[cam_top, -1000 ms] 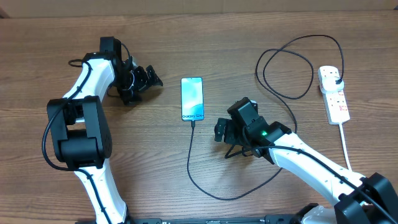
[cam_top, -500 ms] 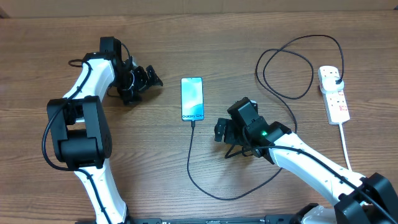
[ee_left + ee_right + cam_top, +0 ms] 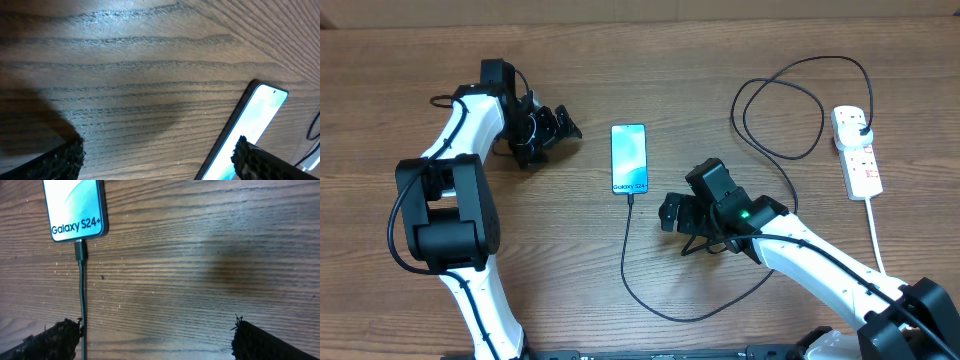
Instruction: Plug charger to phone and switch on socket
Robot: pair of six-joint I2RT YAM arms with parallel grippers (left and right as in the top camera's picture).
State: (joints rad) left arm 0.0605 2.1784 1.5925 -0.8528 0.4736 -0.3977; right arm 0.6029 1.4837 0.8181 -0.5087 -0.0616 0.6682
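Your left gripper (image 3: 563, 128) sits left of the phone (image 3: 629, 158), jaws wide apart, holding nothing; your right gripper (image 3: 672, 222) is just right of the cable below the phone, jaws apart too, empty; phone lies flat mid-table, screen lit; charger (image 3: 625, 260) tip sits in the phone's near end; its plug is in the socket (image 3: 860, 165) at far right; switch too small to tell

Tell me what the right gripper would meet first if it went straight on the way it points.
Probably the bare wooden table: the right gripper points at it, beside the phone and the charger; depth is unclear.
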